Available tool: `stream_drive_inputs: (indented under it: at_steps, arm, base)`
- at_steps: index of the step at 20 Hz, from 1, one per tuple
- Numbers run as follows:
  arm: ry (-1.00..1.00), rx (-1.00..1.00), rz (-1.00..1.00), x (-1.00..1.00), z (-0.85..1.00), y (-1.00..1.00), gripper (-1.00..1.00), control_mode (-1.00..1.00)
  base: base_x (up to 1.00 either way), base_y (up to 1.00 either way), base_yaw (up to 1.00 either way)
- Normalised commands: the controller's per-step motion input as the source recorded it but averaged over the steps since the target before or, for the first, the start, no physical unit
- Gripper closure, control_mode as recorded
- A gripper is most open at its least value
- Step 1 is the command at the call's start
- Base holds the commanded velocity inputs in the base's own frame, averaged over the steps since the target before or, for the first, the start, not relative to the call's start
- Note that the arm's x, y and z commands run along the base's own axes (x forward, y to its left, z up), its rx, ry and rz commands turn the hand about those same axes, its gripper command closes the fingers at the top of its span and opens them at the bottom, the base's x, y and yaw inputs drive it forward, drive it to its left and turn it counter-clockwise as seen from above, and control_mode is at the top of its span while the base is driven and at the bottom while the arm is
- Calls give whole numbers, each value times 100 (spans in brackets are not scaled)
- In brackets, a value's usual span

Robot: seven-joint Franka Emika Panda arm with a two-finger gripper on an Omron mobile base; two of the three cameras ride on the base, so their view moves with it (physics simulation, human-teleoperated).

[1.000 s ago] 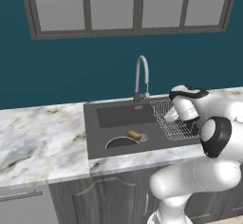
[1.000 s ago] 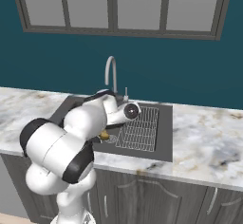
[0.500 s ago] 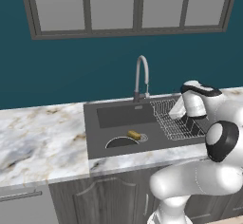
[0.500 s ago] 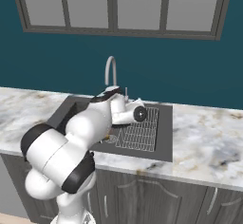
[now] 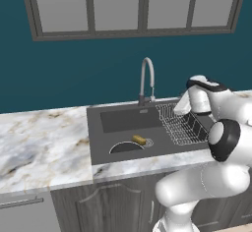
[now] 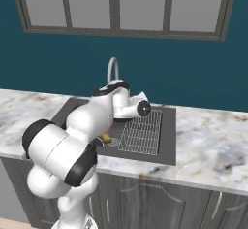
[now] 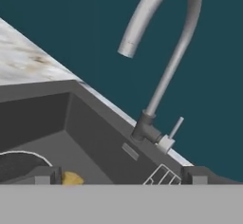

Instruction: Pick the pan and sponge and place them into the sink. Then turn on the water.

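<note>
kitchen with teal wall, windows above, marbled counter running left to right around the sink.

left part of the basin: pan lying flat on the bottom by the near wall, sponge just beside it at its far right edge, touching or nearly so; cannot tell which. seen again low in the hand view as a dark curve with pale rim and a yellow bit next to it. so both placing steps judged done.

middle, at the back rim: faucet upright, spout arching over the basin, no stream falling from it. small lever sticking out at its base in the hand view. water step judged still to do.

right part: wire rack in the basin, with the gripper hanging over it, jaws spread wide and holding nothing, pointed toward the faucet base but well short of the lever.

left to do: reaching the lever and moving it until water runs.
</note>
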Motion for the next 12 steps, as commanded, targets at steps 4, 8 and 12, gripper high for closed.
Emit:
stream_drive_inputs:
  at_steps: [4, 8, 12]
  arm:
    - [0, 5, 0, 44, 1, -4, -100, -100]
    - [-1, 7, 3, 38, 0, -14, -100, -100]
    - [-2, 6, 7, 34, 0, -15, -100, -100]
  base:
    - [0, 0, 0]
    - [0, 0, 0]
    - [0, 0, 0]
